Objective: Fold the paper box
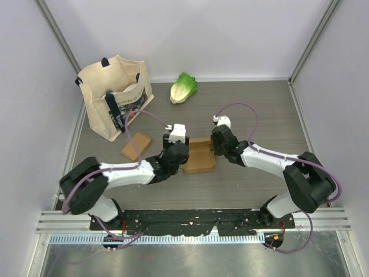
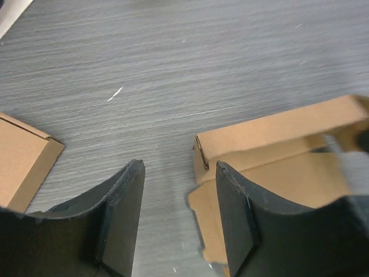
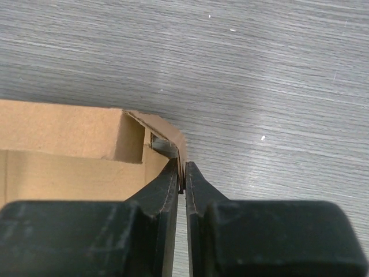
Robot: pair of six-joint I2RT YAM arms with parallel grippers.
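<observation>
The paper box (image 1: 199, 158) is a brown cardboard tray lying half folded at the table's middle, between my two grippers. My left gripper (image 1: 174, 151) is at its left edge. In the left wrist view that gripper (image 2: 180, 167) stands open with bare table between its fingers, and the box's raised wall (image 2: 277, 135) and ragged flap sit beside the right finger. My right gripper (image 1: 218, 145) is at the box's right side. The right wrist view shows it (image 3: 181, 167) shut on the thin upright side wall of the box (image 3: 63, 133) near a corner.
A second flat cardboard piece (image 1: 136, 145) lies left of the box, also seen in the left wrist view (image 2: 23, 156). A cream tote bag (image 1: 115, 95) stands at the back left, and a green lettuce (image 1: 183, 88) lies near the back wall.
</observation>
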